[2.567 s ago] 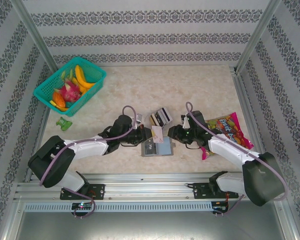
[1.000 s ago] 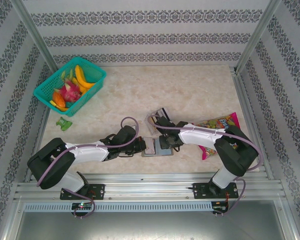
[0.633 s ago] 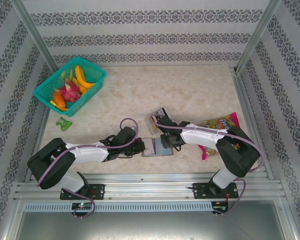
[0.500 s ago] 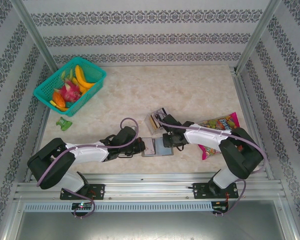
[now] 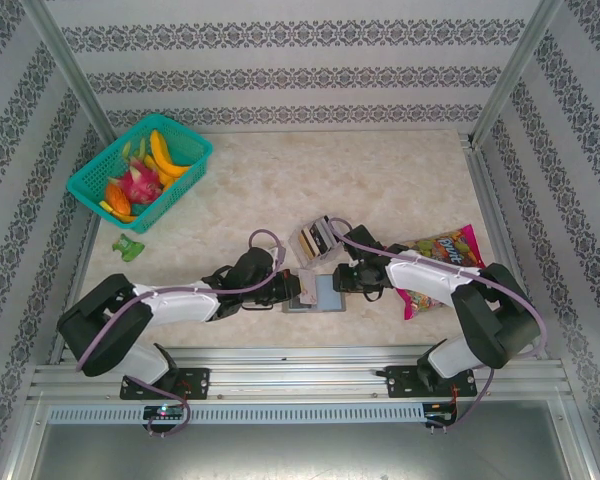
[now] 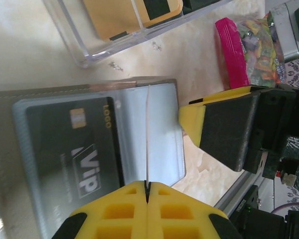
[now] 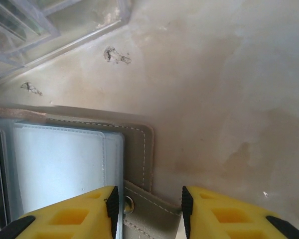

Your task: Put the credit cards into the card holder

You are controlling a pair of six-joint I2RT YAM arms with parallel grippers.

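The card holder (image 5: 323,297) lies open near the table's front, between my two grippers. A dark card (image 6: 74,149) sits in its left pocket, and its clear right pocket (image 6: 162,134) faces up. My left gripper (image 6: 147,191) is shut on a thin pale credit card (image 6: 147,139), seen edge-on, standing over the clear pocket. In the top view that card (image 5: 306,279) tilts up at the holder's left side. My right gripper (image 7: 150,209) is open, its jaws astride the holder's snap tab (image 7: 152,219) at the right edge. More credit cards (image 5: 320,236) stand in a clear tray.
The clear tray (image 6: 84,52) sits just behind the holder. A colourful candy bag (image 5: 445,255) lies beside the right arm. A teal basket of fruit (image 5: 140,170) stands at the back left, with a small green object (image 5: 130,247) in front of it.
My right gripper has moved from over the holder's middle to its right edge. My left gripper has shifted slightly right, and its card now stands up over the holder.
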